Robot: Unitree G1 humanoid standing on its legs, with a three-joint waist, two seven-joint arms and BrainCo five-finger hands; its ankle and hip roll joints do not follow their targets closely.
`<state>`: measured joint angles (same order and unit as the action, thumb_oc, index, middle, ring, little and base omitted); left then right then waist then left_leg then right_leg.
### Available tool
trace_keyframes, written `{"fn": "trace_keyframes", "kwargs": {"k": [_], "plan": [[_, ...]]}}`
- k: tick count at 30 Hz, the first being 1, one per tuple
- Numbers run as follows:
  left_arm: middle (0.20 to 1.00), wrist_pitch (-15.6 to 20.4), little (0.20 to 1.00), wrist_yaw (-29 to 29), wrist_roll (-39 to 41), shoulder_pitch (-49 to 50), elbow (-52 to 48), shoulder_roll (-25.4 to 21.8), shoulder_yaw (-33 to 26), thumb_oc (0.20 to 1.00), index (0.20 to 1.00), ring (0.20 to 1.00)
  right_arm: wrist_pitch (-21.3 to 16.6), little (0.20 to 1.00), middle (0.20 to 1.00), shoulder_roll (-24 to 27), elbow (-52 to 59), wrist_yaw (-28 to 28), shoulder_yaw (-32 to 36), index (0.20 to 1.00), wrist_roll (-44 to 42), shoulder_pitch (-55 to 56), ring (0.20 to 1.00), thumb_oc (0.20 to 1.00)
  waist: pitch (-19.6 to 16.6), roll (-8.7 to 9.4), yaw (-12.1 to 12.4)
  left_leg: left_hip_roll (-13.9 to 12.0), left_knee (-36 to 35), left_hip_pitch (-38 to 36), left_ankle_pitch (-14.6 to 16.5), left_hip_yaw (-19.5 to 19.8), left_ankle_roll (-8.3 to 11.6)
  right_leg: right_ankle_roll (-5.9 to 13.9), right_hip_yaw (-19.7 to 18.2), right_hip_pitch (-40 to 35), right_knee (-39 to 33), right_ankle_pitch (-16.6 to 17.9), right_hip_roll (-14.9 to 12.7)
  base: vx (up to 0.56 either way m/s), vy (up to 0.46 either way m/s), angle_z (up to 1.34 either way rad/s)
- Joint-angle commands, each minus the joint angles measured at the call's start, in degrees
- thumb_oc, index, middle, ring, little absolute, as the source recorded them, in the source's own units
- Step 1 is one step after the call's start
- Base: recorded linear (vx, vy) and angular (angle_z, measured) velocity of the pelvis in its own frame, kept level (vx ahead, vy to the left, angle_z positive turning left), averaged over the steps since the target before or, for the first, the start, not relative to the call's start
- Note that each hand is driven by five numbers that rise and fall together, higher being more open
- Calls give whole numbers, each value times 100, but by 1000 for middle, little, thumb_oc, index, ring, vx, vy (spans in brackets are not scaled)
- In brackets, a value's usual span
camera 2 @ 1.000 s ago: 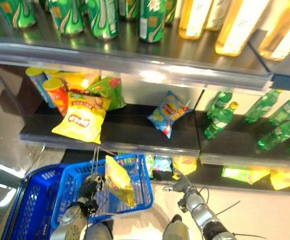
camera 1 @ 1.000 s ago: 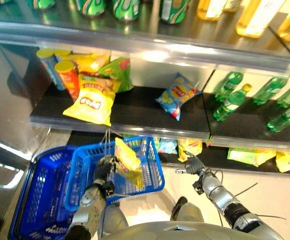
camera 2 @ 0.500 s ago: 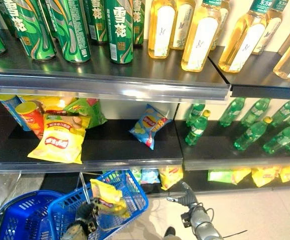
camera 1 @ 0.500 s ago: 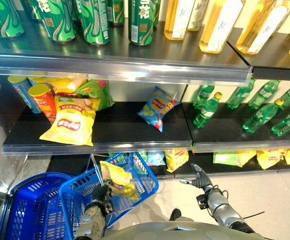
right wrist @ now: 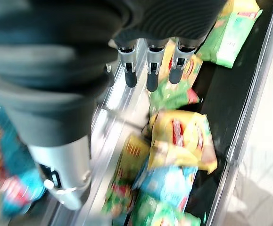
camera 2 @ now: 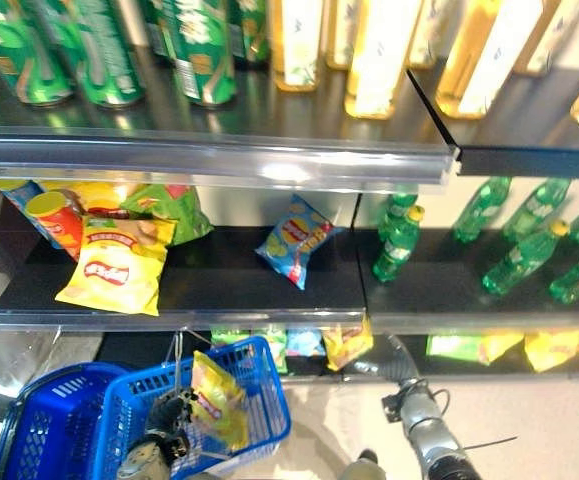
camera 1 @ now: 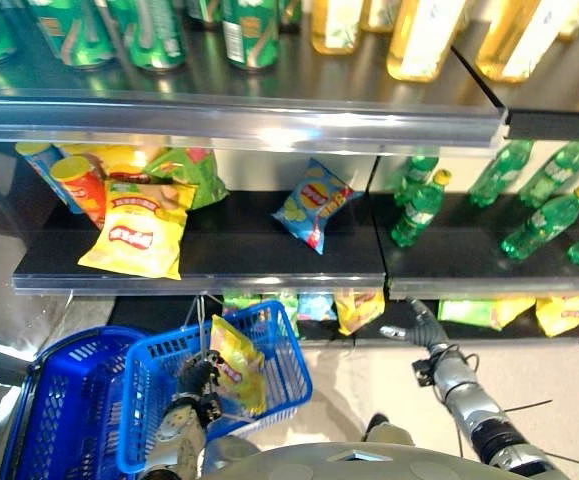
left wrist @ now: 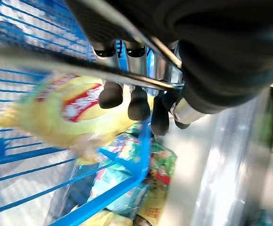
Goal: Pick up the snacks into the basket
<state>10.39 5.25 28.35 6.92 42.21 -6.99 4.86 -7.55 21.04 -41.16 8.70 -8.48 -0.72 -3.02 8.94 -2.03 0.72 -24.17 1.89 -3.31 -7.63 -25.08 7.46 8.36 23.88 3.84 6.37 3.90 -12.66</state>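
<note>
My left hand (camera 1: 197,378) is shut on the wire handle of a light blue basket (camera 1: 154,385), which hangs in front of the shelves. In the left wrist view its fingers (left wrist: 138,101) curl round that wire. A yellow snack bag (camera 1: 237,365) stands tilted inside the basket. My right hand (camera 1: 426,328) is open with straight fingers, holding nothing, right at the front edge of the lowest shelf. Past its fingertips (right wrist: 148,77) lie a yellow snack bag (right wrist: 183,139) and green and blue bags. On the middle shelf lie a big yellow bag (camera 1: 134,232) and a blue bag (camera 1: 312,200).
A darker blue basket (camera 1: 54,400) sits on the floor at the left. Snack canisters (camera 1: 77,182) and a green bag (camera 1: 184,172) crowd the middle shelf's left end. Green bottles (camera 1: 419,205) stand to the right, with cans and yellow bottles on the top shelf.
The view has shifted down a little. My right hand has moved up and to the right, closer to the lowest shelf. The yellow bag has swung more upright in the basket.
</note>
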Motion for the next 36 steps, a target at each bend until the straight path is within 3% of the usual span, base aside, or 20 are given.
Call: {"fn": "trace_keyframes", "kwargs": {"k": [1, 8, 12, 13, 14, 15, 16, 17, 18, 20, 21, 22, 23, 24, 26, 29, 30, 32, 34, 36], "plan": [[200, 461, 200, -103, 81, -315, -717, -258, -135, 200, 200, 200, -294, 1000, 1000, -72, 141, 216, 318, 1000, -137, -231, 1000, 1000, -248, 356, -146, 46, -185, 480, -541, 176, 429, 162, 113, -1144, -1045, -28, 147, 20, -113, 19], [200, 428, 200, -180, 184, -225, -886, -203, -182, 200, 200, 200, -305, 1000, 1000, -24, 62, 254, 476, 1000, -95, -139, 1000, 1000, -259, 200, -263, -250, 11, 277, -689, 117, 530, -82, 58, -1205, -735, -348, 369, 38, -94, 1], [200, 395, 200, -154, 372, -279, -969, -194, -195, 200, 200, 200, -340, 1000, 1000, -73, 219, 283, 416, 1000, -112, -96, 1000, 1000, -132, 224, -336, -526, 131, 353, -1565, 293, 754, -287, -11, -1268, -718, -487, 695, 0, -172, -14], [200, 380, 200, -145, 391, -300, -947, -175, -194, 200, 200, 200, -347, 1000, 1000, -91, 208, 304, 422, 1000, -138, -88, 1000, 1000, -142, 254, -392, -627, 109, 383, -1719, 101, 754, -314, 24, -1276, -766, -486, 754, -17, -255, 1], [200, 376, 200, -105, 458, -359, -963, -157, -194, 200, 200, 200, -357, 1000, 1000, -128, 265, 348, 416, 1000, -217, -110, 1000, 1000, -159, 320, -491, -734, 64, 402, -1760, -347, 754, -362, 84, -1305, -903, -506, 840, -51, -185, 12], [200, 375, 200, -105, 458, -361, -963, -158, -196, 200, 200, 200, -353, 1000, 1000, -129, 269, 349, 415, 1000, -218, -110, 1000, 1000, -159, 323, -484, -735, 69, 398, -1753, -359, 754, -363, 75, -1305, -910, -501, 840, -70, -220, 32], [200, 395, 200, -85, 452, -405, -988, -154, -201, 200, 200, 200, -360, 1000, 1000, -128, 289, 362, 411, 1000, -243, -124, 1000, 1000, -135, 359, -495, -687, 297, 449, -1555, -545, 754, -407, 92, -1314, -974, -504, 859, -64, -175, 27], [200, 406, 200, -102, 463, -440, -996, -158, -188, 200, 200, 200, -350, 1000, 1000, -120, 335, 352, 385, 1000, -245, -153, 1000, 1000, -101, 411, -433, -501, 592, 561, -1309, -424, 710, -449, 53, -1305, -1002, -489, 863, -90, -258, 18], [200, 424, 200, -96, 464, -474, -994, -181, -211, 200, 200, 200, -343, 1000, 1000, -119, 349, 335, 379, 1000, -252, -187, 1000, 1000, -75, 506, -379, -179, 980, 810, -777, -181, 568, -456, 79, -1322, -1060, -456, 822, -104, -270, -6], [200, 474, 200, -90, 515, -512, -1072, -182, -245, 200, 200, 200, -350, 1000, 1000, -164, 329, 282, 360, 1000, -287, -258, 1000, 1000, -59, 713, -280, 790, 1282, 1101, 231, -28, 118, -396, 71, -1271, -1097, -307, 660, -59, -107, -13], [200, 496, 200, -90, 528, -492, -1120, -167, -241, 200, 200, 200, -347, 1000, 1000, -200, 300, 268, 342, 1000, -265, -280, 1000, 1000, -77, 732, -220, 1248, 1174, 1130, 454, 92, -35, -354, 26, -1237, -1098, -253, 677, -25, 70, 3], [200, 525, 200, -89, 486, -459, -1173, -160, -245, 200, 200, 200, -349, 1000, 1000, -216, 324, 241, 320, 1000, -238, -281, 1000, 1000, -85, 716, -116, 1826, 968, 1250, 433, 320, -279, -342, -15, -1158, -1081, -161, 691, 14, 64, -9], [200, 569, 200, -40, 402, -379, -1223, -130, -261, 200, 200, 200, -363, 1000, 1000, -237, 315, 229, 333, 1000, -215, -272, 1000, 1000, -105, 675, -1, 2346, 772, 1352, 420, 779, -378, -314, -157, -1111, -1032, -119, 757, 44, 56, -33], [200, 565, 200, -78, 448, -330, -1303, -97, -276, 200, 200, 200, -368, 1000, 1000, -275, 306, 193, 323, 1000, -193, -265, 1000, 1000, -88, 645, 48, 2456, 678, 1308, 405, 956, -387, -315, -281, -1175, -1034, -129, 863, 95, 25, -142], [200, 544, 200, -121, 478, -311, -1331, -96, -241, 200, 200, 200, -339, 1000, 1000, -373, 166, 239, 387, 1000, -234, -275, 1000, 1000, -223, 626, -27, 2405, 95, 909, 259, 795, -572, -307, -327, -1116, -1032, -166, 983, 89, 15, -164], [200, 554, 200, -135, 423, -303, -1481, -213, -275, 200, 200, 200, -322, 1000, 1000, -463, 151, 270, 453, 1000, -328, -314, 1000, 1000, -338, 649, -60, 2414, -216, 743, 196, 708, -650, -272, -140, -861, -712, -251, 910, 42, 14, 3], [200, 533, 200, -152, 387, -240, -1589, -237, -306, 200, 200, 200, -308, 1000, 1000, -500, 108, 282, 446, 1000, -306, -372, 1000, 1000, -320, 611, 79, 2360, -266, 665, 232, 549, -661, -199, 254, -847, -514, -304, 692, 4, -28, -39], [200, 519, 200, -170, 395, -214, -1687, -281, -280, 200, 200, 200, -281, 1000, 1000, -537, 35, 295, 439, 1000, -297, -464, 1000, 1000, -263, 537, 185, 2315, -369, 586, 226, 575, -694, -121, 541, -803, -182, -269, 331, -61, -43, -90], [200, 524, 200, -174, 416, -234, -1683, -285, -282, 200, 200, 200, -277, 1000, 1000, -549, 28, 282, 445, 1000, -311, -478, 1000, 1000, -266, 527, 180, 2317, -421, 547, 226, 594, -709, -95, 531, -790, -129, -242, 242, -32, -53, -27], [200, 512, 200, -168, 483, -252, -1686, -292, -285, 200, 200, 200, -261, 1000, 1000, -558, 92, 270, 495, 1000, -328, -454, 1000, 1000, -333, 457, 145, 2290, -488, 479, 294, 717, -733, 78, 270, -749, -134, 122, -276, 43, -181, 25]]}}
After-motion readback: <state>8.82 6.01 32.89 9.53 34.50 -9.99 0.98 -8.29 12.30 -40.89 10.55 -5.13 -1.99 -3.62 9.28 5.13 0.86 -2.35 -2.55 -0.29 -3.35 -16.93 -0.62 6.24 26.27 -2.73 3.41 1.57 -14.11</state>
